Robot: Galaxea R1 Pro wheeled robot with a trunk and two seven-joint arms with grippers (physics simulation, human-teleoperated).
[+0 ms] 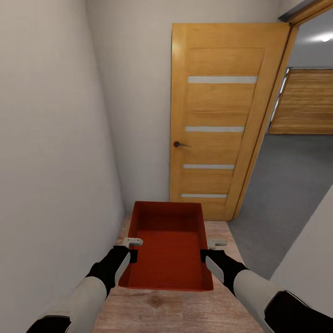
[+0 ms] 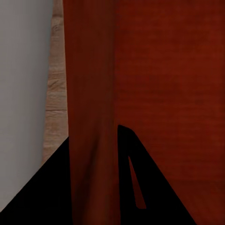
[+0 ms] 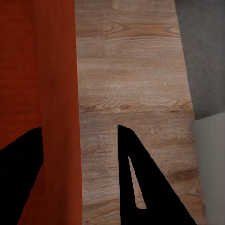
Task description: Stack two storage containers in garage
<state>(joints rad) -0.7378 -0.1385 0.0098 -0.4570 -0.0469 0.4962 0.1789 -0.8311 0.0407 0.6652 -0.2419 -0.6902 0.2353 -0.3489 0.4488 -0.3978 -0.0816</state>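
Orange-red rectangular plastic bin [image 1: 169, 245], lidless: riding clamped between both grippers, left gripper [image 1: 131, 249] and right gripper [image 1: 209, 249] each pinching a side wall. Advisable: keeping it level, steering right through the wood-panelled door [image 1: 222, 120] opening onto grey concrete.

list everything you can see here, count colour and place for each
storage container: 1, orange-red, held between both grippers above the wood floor
door: 1, honey wood with pale strips, swung open ahead
door handle: 1, dark, on the door's left edge
wood-plank floor: light, under the robot
grey floor: beyond the doorway, right
panelled door: 1, wood, far right
walls: cream
left gripper: 1, black, on the container's left wall
right gripper: 1, black, on its right wall
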